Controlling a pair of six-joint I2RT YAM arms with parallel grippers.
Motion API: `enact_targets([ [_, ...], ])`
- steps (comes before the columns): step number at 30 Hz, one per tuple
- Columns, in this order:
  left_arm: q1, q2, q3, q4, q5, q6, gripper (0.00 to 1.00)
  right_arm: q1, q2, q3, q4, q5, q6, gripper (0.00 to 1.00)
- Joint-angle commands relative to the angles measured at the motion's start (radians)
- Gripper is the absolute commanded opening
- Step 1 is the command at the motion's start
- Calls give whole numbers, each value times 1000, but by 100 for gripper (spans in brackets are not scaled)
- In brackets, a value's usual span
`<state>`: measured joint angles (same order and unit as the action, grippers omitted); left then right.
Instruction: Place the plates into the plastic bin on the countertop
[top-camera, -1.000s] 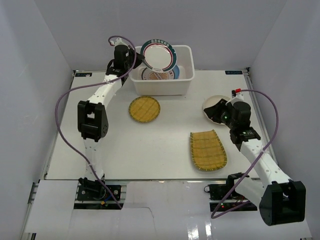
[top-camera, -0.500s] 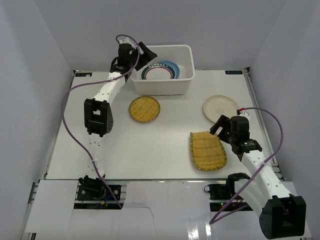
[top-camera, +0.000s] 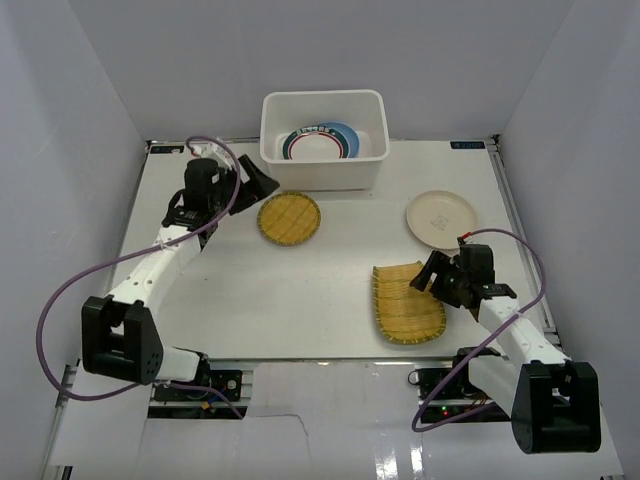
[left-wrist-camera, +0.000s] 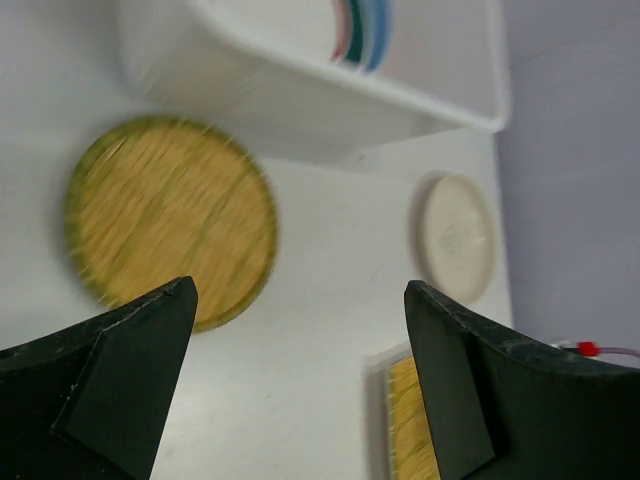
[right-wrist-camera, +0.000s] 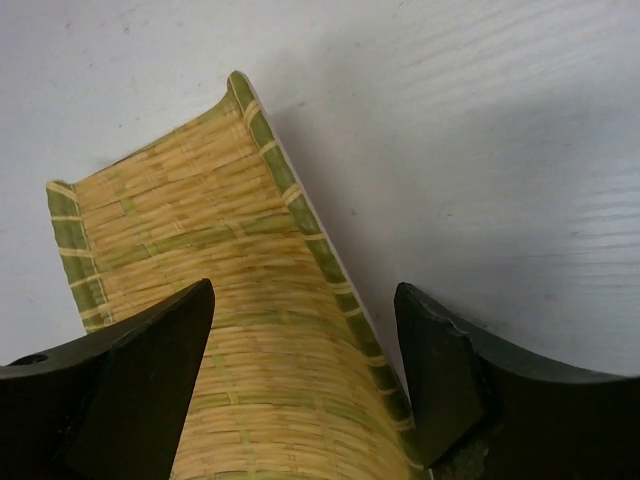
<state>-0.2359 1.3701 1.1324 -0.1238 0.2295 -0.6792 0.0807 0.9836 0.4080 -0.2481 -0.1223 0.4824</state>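
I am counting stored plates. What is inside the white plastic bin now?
The plastic bin holds a stack: a white plate with green-red rim on top, a light blue plate showing beneath it. Anything lower is covered.

Coarse woven bamboo forms the rectangular plate (top-camera: 405, 303), lower right, and the round plate (top-camera: 289, 217); a smooth white plastic bin (top-camera: 322, 175) stands on the matt counter (top-camera: 290, 290).

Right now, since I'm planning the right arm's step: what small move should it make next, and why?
Probably close the right gripper: its open jaws straddle the raised long rim of the rectangular bamboo plate, which sits on the countertop, outside the plastic bin. A grip must come before any lift.
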Motion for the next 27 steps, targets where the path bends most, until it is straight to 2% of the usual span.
enact_targets([
  [1,93,24,-199,-131,6,53,96,10,-14,-66,70,-219,-7,78],
  [3,139,-9,-319,-120,45,49,96,14,-11,-101,102,-276,27,70],
  [4,176,-20,-348,-113,77,44,96,16,-10,-118,121,-321,41,63],
  [6,191,-25,-399,-68,102,27,96,28,-7,-169,182,-347,64,46],
  [9,193,30,-399,-21,158,-17,98,33,9,-184,207,-347,62,11],
  [10,193,68,-399,-5,162,-32,98,33,1,-186,214,-358,67,8],
  [12,193,108,-398,58,180,-71,98,33,-26,-183,239,-372,94,8],
  [16,193,214,-364,134,185,-121,98,42,-134,-132,393,-422,243,8],
  [19,188,286,-312,150,176,-115,98,65,-117,-5,552,-422,376,8],
  [23,179,363,-251,148,151,-108,97,119,10,245,667,-363,423,8],
  [26,164,411,-202,145,123,-105,96,146,168,484,716,-311,420,8],
  [27,153,440,-194,145,114,-109,95,171,266,550,707,-239,376,8],
])
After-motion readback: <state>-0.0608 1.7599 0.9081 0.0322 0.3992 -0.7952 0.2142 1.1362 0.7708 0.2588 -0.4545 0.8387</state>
